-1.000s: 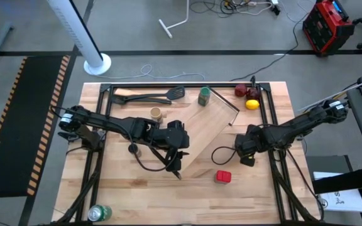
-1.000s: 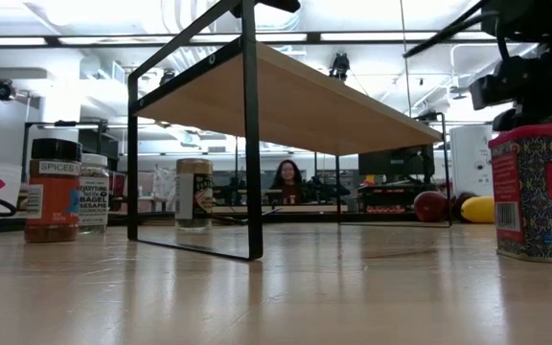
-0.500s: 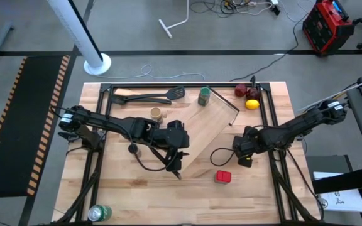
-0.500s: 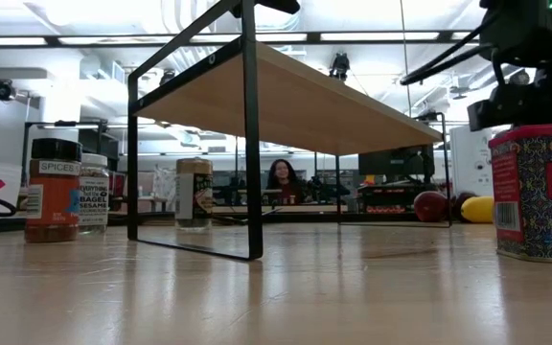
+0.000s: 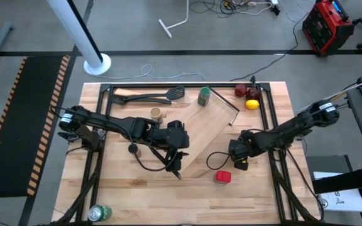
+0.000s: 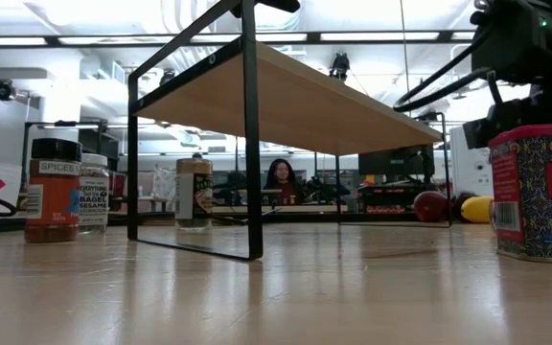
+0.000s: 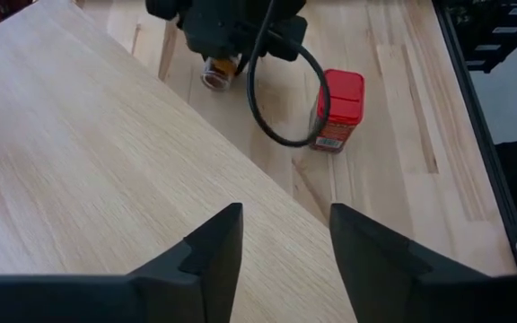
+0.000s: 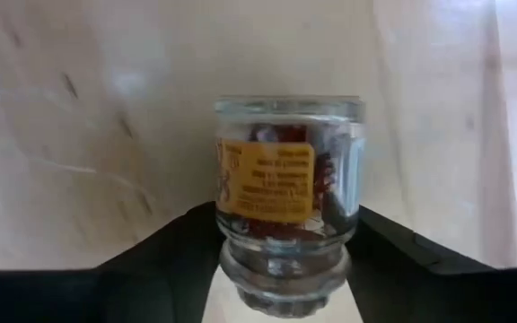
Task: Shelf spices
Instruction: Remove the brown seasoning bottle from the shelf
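Observation:
The shelf (image 5: 207,133), a pale board on thin black legs (image 6: 251,144), stands mid-table. My left gripper (image 5: 175,167) hovers open over its near-left edge (image 7: 151,179). My right gripper (image 5: 237,157) is shut on a small clear jar (image 8: 287,193), just right of the shelf and above the red tin (image 5: 223,177). A green jar (image 5: 204,96) and a tan cylinder (image 5: 156,113) stand at the back. The low view shows a black-capped jar (image 6: 52,190) and two more jars (image 6: 95,192) (image 6: 194,192) standing on the table. My right gripper pinches the clear jar between its two fingers (image 8: 173,247), on the two sides of its ridged end (image 8: 281,283). The fingers point down from above and the jar reaches out beyond them, its labelled body (image 8: 267,184) free. Whether it is clear of the table I cannot tell.
A large black tube frame (image 5: 269,119) rings the work area. Black spatulas (image 5: 151,97) lie at the back left, a lemon (image 5: 251,104) and dark red fruit (image 5: 241,90) at the back right, a green can (image 5: 99,212) at the near left corner. A black cable (image 5: 217,158) loops beside the right gripper.
My right gripper has carried the jar a little toward the table's left and near edges, closer to the red tin. The left arm and the shelf have kept still.

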`<action>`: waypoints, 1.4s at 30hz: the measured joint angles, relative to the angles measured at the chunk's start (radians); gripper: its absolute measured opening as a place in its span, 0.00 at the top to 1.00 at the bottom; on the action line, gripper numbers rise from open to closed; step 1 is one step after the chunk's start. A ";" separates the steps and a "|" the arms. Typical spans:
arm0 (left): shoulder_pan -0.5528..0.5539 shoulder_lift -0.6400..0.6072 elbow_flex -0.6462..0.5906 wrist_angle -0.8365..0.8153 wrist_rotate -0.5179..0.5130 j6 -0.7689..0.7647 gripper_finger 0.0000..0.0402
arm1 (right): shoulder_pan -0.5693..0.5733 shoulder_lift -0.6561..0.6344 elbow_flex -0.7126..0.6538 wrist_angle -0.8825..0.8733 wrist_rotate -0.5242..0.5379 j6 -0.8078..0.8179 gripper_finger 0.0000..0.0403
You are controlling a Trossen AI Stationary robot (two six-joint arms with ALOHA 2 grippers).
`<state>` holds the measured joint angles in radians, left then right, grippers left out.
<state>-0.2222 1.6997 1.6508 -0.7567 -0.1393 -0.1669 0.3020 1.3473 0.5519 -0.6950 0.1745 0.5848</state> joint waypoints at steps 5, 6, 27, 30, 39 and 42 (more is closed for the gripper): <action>0.000 0.000 0.000 0.000 0.000 0.000 0.63 | -0.001 -0.006 0.005 0.013 0.008 -0.014 0.61; 0.000 0.000 0.000 0.001 0.000 0.002 0.63 | -0.001 -0.019 0.006 0.012 0.009 -0.014 0.61; -0.002 -0.026 0.000 0.009 0.001 0.225 0.64 | 0.028 -0.254 0.149 0.007 0.002 -0.031 0.61; -0.008 -0.026 0.000 0.016 0.001 0.320 0.65 | 0.045 -0.277 0.209 0.014 0.003 -0.047 0.61; -0.032 0.015 0.000 0.238 -0.077 0.536 0.63 | 0.080 -0.298 0.352 0.022 0.006 -0.100 0.61; -0.031 0.031 0.000 0.319 -0.130 0.563 0.61 | 0.080 -0.298 0.384 0.024 0.043 -0.093 0.61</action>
<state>-0.2535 1.7306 1.6510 -0.4380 -0.2696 0.3960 0.3816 1.0492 0.9357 -0.6706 0.2175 0.4921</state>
